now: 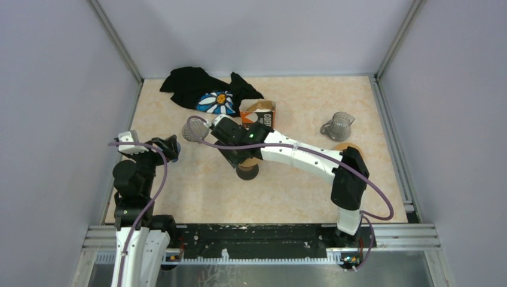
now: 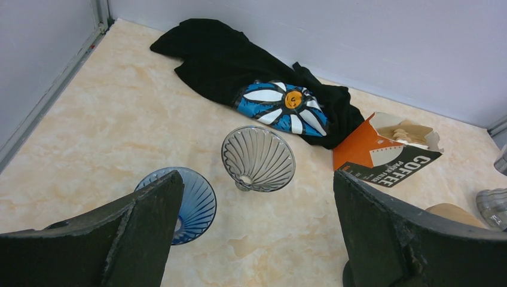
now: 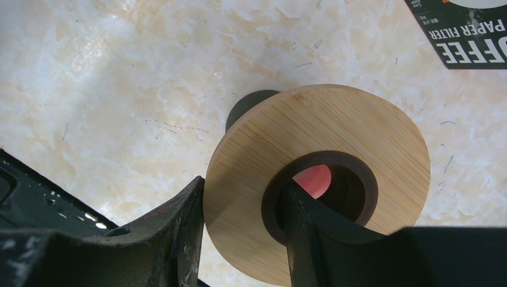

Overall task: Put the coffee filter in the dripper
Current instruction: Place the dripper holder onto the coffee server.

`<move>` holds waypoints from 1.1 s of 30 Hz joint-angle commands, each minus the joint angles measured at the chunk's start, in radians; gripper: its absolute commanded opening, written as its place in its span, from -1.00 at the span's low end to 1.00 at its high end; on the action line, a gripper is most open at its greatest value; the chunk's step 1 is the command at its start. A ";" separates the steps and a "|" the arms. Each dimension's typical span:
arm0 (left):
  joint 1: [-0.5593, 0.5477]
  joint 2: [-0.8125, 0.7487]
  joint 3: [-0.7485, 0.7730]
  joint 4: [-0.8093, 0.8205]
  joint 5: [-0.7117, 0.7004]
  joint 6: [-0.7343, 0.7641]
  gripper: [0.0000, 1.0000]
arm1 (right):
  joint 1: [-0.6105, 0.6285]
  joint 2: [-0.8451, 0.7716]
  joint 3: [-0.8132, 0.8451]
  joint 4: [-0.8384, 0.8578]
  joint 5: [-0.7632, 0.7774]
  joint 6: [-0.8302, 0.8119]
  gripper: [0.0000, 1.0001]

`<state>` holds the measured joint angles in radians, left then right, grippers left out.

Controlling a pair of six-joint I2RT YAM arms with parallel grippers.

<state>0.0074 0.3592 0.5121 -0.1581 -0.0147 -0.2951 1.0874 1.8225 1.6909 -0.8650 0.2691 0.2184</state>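
Bamboo ring (image 3: 335, 131) pinched in my right claw (image 3: 245, 194) (one finger through its hole), left claw (image 2: 257, 179) gaping wide, holding nothing, above the worktop (image 2: 119, 119), filters (image 2: 406, 130) inside their box (image 2: 382, 161), clear dripper (image 2: 258, 158) near it.

Tan paper filters (image 2: 406, 133) lie inside the open orange box (image 2: 382, 158) at frame right. A clear ribbed dripper (image 2: 258, 158) stands upright at centre.

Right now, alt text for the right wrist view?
The right arm's fingers pinch a round wooden disc, one outside its rim and one through its centre hole, where something red shows. Beneath lies a beige marbled table, with a corner of a coffee paper filter box top right.
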 commanded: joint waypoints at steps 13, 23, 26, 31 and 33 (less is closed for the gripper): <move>0.005 -0.003 0.023 0.016 0.012 -0.003 0.99 | 0.017 0.014 0.035 0.008 -0.034 0.001 -0.39; 0.006 -0.003 0.022 0.017 0.015 -0.002 0.99 | 0.017 0.042 0.010 0.027 0.025 -0.001 -0.34; 0.005 -0.002 0.022 0.018 0.015 -0.002 0.99 | 0.017 0.049 0.007 0.032 0.035 -0.002 -0.31; 0.006 -0.002 0.022 0.018 0.016 -0.002 0.99 | 0.017 0.058 0.006 0.029 0.049 -0.001 -0.25; 0.006 -0.002 0.022 0.018 0.016 -0.003 0.99 | 0.018 0.056 0.006 0.029 0.045 -0.001 -0.19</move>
<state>0.0074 0.3592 0.5121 -0.1577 -0.0093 -0.2947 1.0958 1.8828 1.6932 -0.8680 0.2836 0.2192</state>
